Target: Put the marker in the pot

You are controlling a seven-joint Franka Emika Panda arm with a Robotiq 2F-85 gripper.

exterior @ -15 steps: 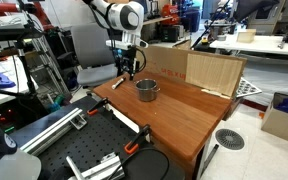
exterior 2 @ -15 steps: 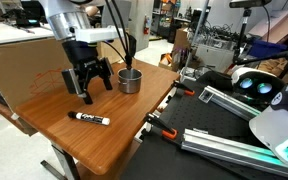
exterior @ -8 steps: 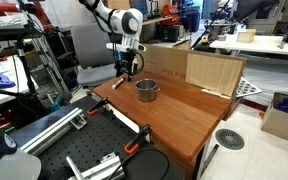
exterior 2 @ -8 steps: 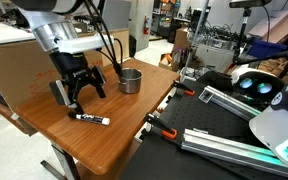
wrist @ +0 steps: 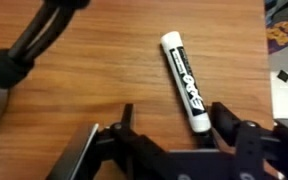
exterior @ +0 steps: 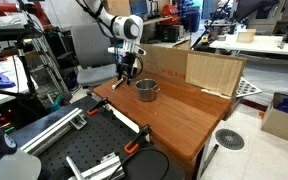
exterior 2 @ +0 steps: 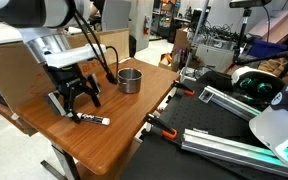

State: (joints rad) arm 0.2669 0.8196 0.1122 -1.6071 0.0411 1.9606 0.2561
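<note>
Noted gripper [exterior 2: 74, 100] shifted from beside the pot toward the worktop's near edge and lowered, jaws spread wide, nothing held. Found marker [exterior 2: 89, 119] lying flat by that near edge, just beyond the fingertips. Confirmed in the wrist view as ahead of and partly between the open fingers, untouched. Judged approach for pick-up under way, grasp not yet made. Recorded pot [exterior 2: 130, 80] upright near the middle of the worktop, well apart from marker. Interior not clearly visible; no marker inside.
</note>
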